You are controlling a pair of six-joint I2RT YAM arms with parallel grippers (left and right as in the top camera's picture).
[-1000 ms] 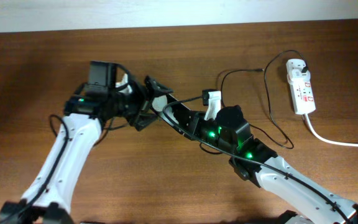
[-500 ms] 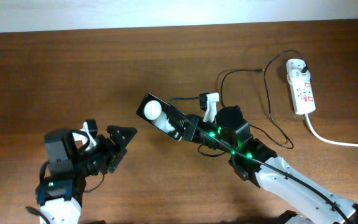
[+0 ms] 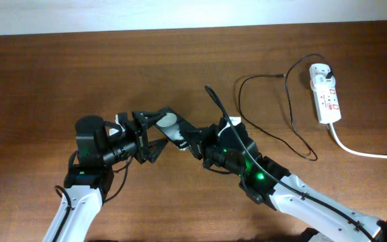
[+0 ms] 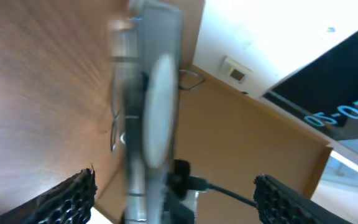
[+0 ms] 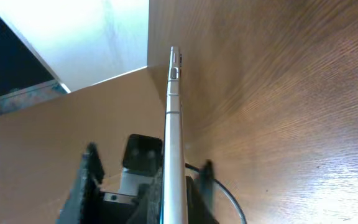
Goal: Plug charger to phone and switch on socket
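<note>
I am clamping the phone [image 3: 169, 123] in my right pincer [image 3: 197, 141], my wide-apart left pincer [image 3: 149, 134] hovering just beside it; handing it to the left seems next.

White-and-black left arm [image 3: 79, 202] and right arm [image 3: 314, 198] reach in from the desk's [image 3: 46, 81] near edge; left gripper [image 3: 154, 136] spread wide, right gripper [image 3: 197, 142] clamped on slim black phone [image 3: 172, 128].

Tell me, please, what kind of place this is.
Probably an indoor lab or office workbench: a wooden table, a white socket strip with its cord, and a pale wall bearing a small wall plate.
</note>
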